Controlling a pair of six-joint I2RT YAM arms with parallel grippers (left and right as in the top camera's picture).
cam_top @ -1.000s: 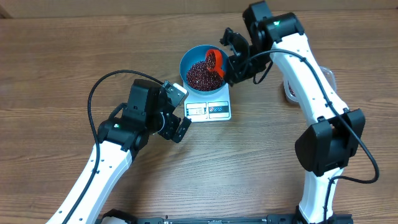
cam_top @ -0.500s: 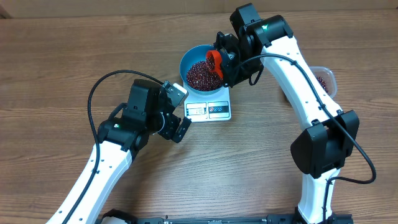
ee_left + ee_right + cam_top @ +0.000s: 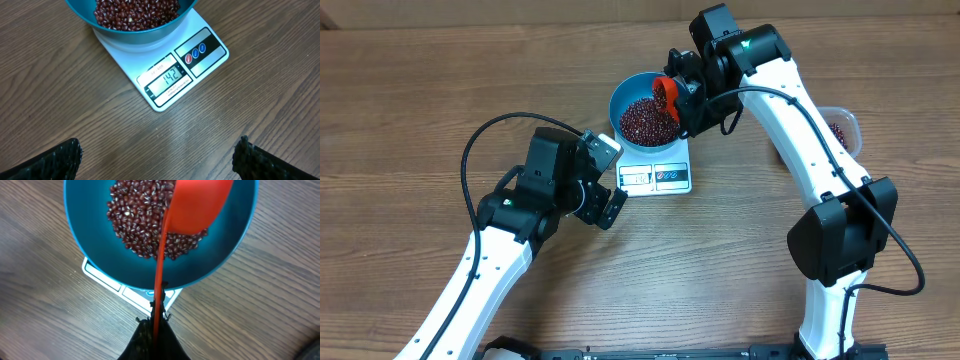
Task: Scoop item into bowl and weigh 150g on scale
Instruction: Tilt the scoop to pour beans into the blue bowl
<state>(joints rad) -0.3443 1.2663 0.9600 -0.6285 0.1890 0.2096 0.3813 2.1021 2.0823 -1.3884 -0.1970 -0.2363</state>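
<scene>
A bright-blue bowl [image 3: 645, 115] [image 3: 95, 255] [image 3: 125, 36] stands on the white scale [image 3: 656, 172] [image 3: 165, 75], whose display reads 142. Dark red-brown beans [image 3: 646, 120] [image 3: 137, 225] [image 3: 135, 11] fill its bottom. My right gripper [image 3: 687, 98] [image 3: 156, 322] is shut on the thin handle of a red scoop [image 3: 665, 92] [image 3: 197, 205], tilted over the bowl's right side. My left gripper [image 3: 605, 185] [image 3: 157, 160] hangs open over bare wood just in front of the scale, holding nothing.
A clear plastic tub [image 3: 840, 128] with more beans stands at the right, partly behind my right arm. The left arm's black cable [image 3: 480, 140] loops over the table left of the scale.
My right gripper has barely moved, keeping the scoop over the bowl's right side. The left arm has stayed still.
</scene>
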